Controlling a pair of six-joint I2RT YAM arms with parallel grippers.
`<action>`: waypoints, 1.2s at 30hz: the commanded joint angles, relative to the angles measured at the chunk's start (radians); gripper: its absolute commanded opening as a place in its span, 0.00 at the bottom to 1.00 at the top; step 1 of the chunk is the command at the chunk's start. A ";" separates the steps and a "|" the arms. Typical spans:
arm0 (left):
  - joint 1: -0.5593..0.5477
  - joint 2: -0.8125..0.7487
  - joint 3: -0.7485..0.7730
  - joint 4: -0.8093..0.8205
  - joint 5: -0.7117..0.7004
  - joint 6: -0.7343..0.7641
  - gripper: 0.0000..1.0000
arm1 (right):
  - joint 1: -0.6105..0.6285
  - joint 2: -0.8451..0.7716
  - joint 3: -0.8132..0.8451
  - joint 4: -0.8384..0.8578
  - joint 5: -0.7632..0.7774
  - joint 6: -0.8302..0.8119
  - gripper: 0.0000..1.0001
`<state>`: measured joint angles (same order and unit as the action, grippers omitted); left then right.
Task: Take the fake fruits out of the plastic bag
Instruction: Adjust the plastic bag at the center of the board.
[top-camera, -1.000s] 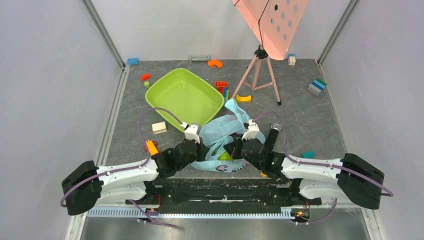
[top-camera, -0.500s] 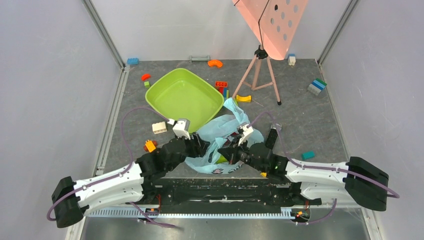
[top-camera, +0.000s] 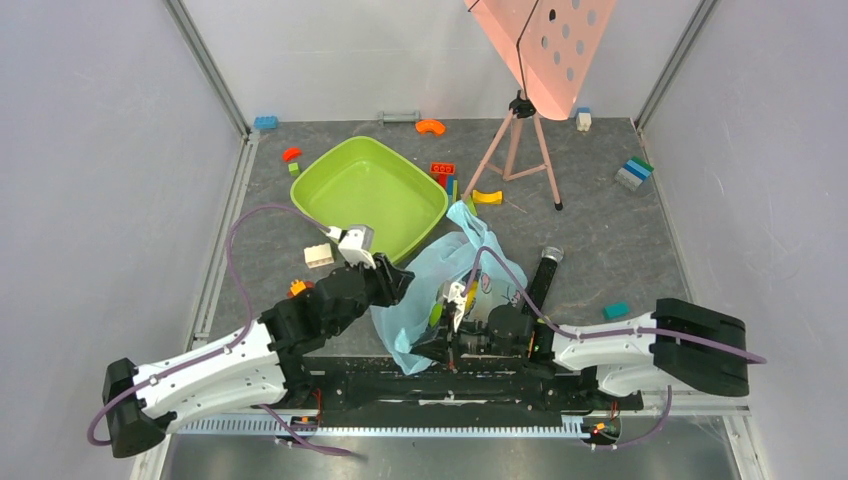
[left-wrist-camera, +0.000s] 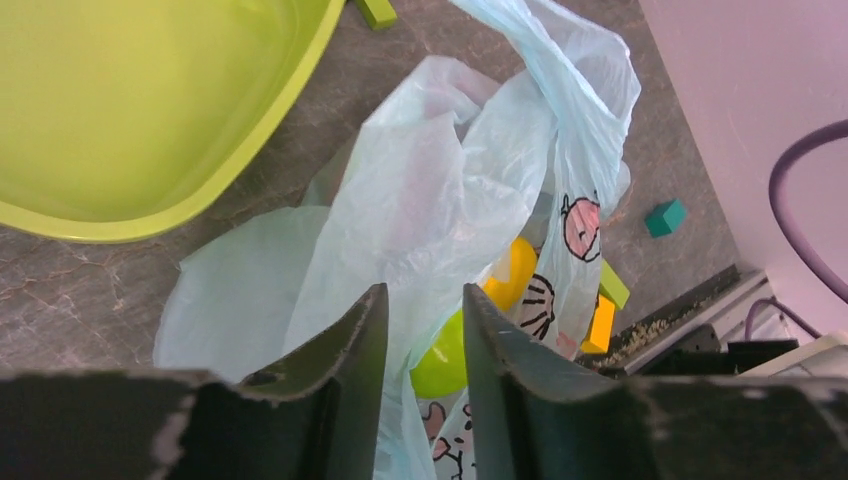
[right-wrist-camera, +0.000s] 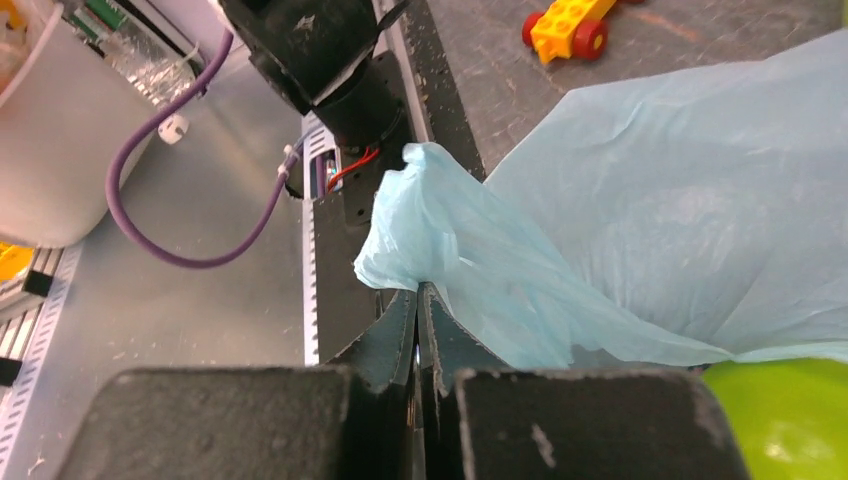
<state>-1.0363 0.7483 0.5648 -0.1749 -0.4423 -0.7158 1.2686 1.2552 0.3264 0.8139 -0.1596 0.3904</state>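
Right gripper (right-wrist-camera: 418, 300) has its two dark fingers pressed together on a fold of the thin, crinkly light-blue translucent plastic bag (right-wrist-camera: 650, 230), which lies between the two arms near the front edge of the grey table (top-camera: 640, 220). Left gripper (left-wrist-camera: 422, 300) stands with jaws apart, the gap empty, bag film lying beyond the fingers. Inside the bag show a glossy green plastic apple (left-wrist-camera: 438, 368) and a yellow pointed plastic fruit (left-wrist-camera: 510, 275). Just beyond sits the lime-green plastic tub (left-wrist-camera: 150, 110).

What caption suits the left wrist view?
Left pincer, jaws apart, over crinkly light-blue plastic bag; glossy yellow fruit and green fruit showing inside.
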 joint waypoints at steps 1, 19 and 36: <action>-0.002 0.031 0.008 0.036 0.097 -0.050 0.33 | 0.008 0.048 -0.043 0.161 -0.028 -0.017 0.00; -0.096 0.025 -0.088 0.018 0.131 -0.214 0.02 | 0.008 0.153 -0.049 0.232 0.221 0.087 0.00; -0.129 0.102 -0.153 0.083 0.151 -0.226 0.02 | 0.008 -0.007 -0.044 -0.027 0.251 0.023 0.70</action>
<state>-1.1454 0.8173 0.4141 -0.1551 -0.3004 -0.9169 1.2736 1.3396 0.2726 0.8791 0.0776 0.4583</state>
